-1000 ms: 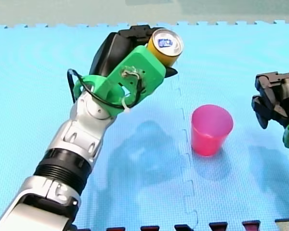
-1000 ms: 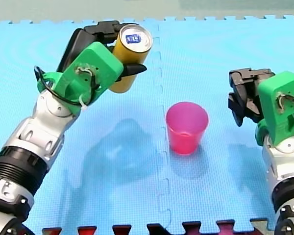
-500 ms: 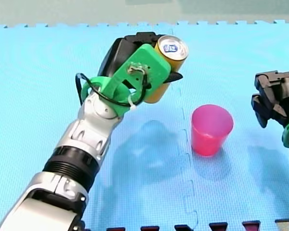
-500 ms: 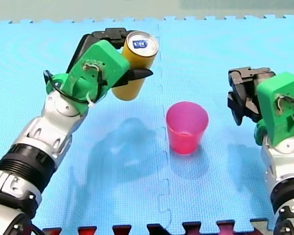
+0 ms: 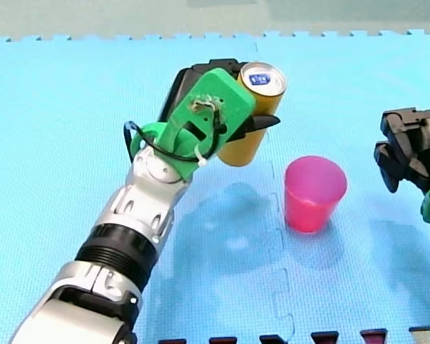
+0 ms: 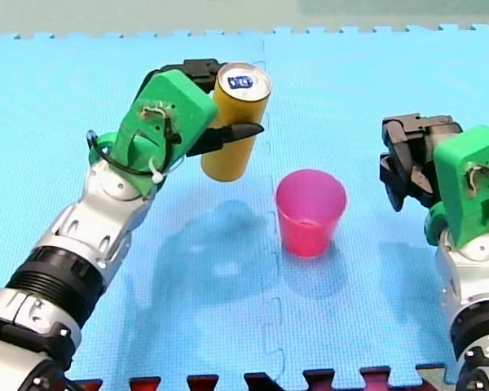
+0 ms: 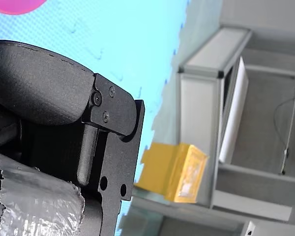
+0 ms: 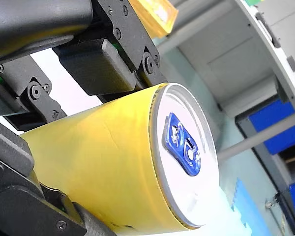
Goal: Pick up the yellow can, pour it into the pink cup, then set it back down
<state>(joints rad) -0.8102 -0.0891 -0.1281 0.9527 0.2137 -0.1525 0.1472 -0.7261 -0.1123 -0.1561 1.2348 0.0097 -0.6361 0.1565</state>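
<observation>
The left hand [image 5: 193,75] has its fingers closed around the yellow can [image 6: 235,122], held off the mat [image 6: 350,81] up and left of the pink cup [image 6: 310,212], probably ready to pour. The right hand [image 6: 407,163] is empty, right of the cup. The can's lid has a blue tab [image 8: 182,145]; I can read no writing.

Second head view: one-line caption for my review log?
Left hand holds the can aloft beside the cup on the mat; right hand open past the cup.
</observation>
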